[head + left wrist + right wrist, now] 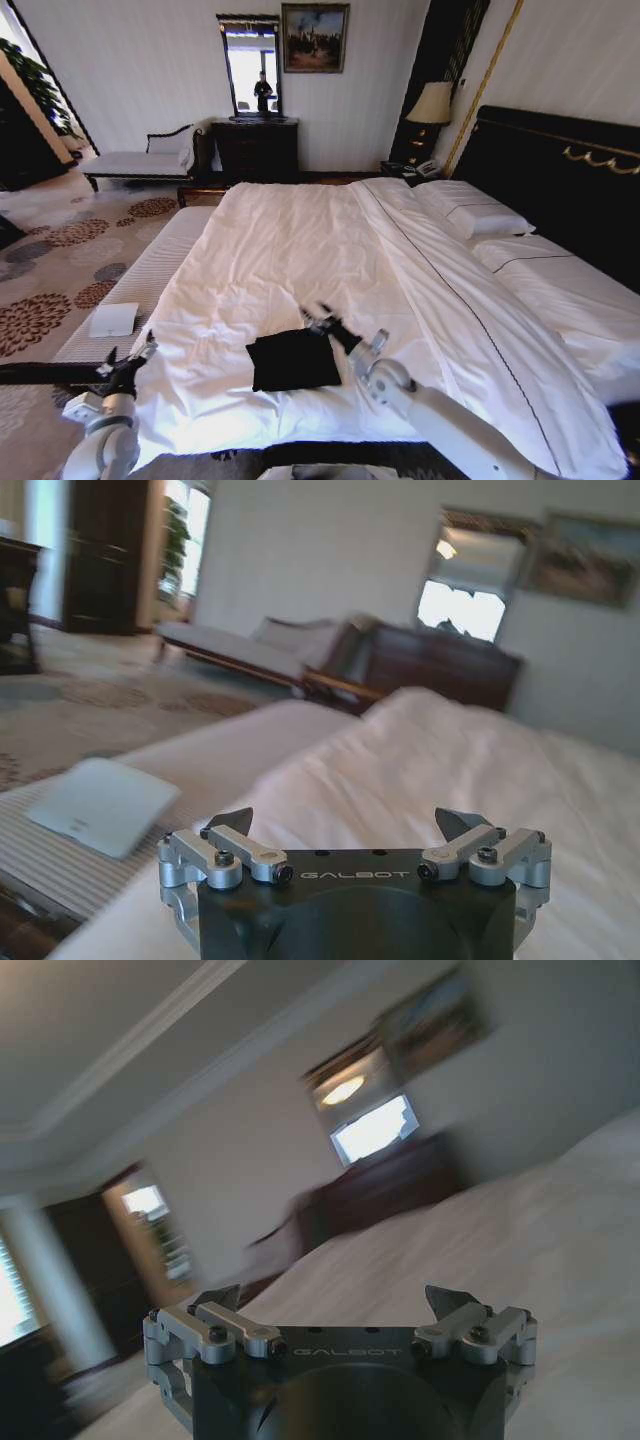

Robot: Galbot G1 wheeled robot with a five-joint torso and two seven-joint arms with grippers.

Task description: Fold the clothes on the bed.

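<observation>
The clothes (292,359), a black garment folded into a small rectangle, lie on the bed (300,260) near its foot edge. My right gripper (318,318) hovers just above the folded garment's far right corner, open and holding nothing; the right wrist view shows its fingers (220,1300) spread wide over white bedding. My left gripper (128,362) is open too, held low off the left side of the bed, apart from the clothes. In the left wrist view its fingers (232,823) are wide apart with the white duvet (440,750) beyond.
A bench (140,290) with a small flat white panel runs along the bed's left side. White pillows (470,212) lie by the dark headboard (560,170). A dresser (255,150), chaise (140,160) and lamp (432,105) stand at the far wall.
</observation>
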